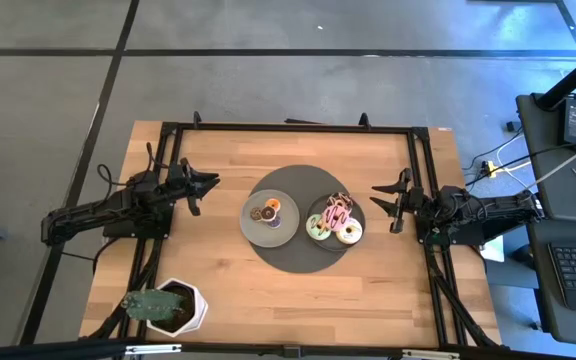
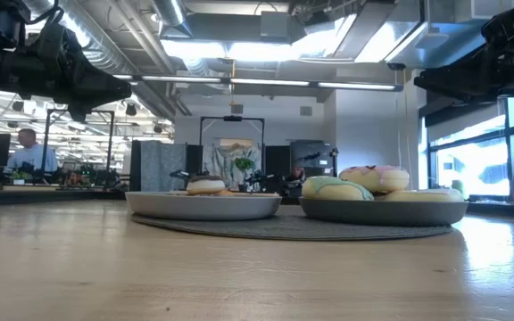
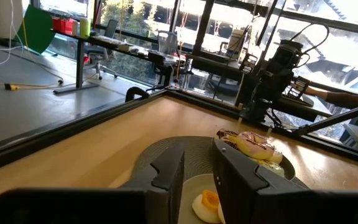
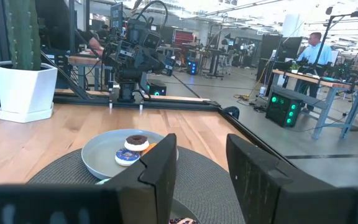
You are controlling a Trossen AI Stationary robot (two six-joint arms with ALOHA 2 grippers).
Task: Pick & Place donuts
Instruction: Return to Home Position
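Two round grey plates sit on a dark round mat at the table's middle. The left plate holds the mini donuts, of which the right wrist view shows a dark one and a purple one. The right plate carries the larger iced donuts, piled with the pink one above the green one. My left gripper hovers open left of the mat and shows in its wrist view. My right gripper hovers open right of it.
A cactus in a white pot stands at the table's near left corner. A black frame runs along the table's edges. Bare wood lies between each gripper and the mat. A person stands in the room beyond.
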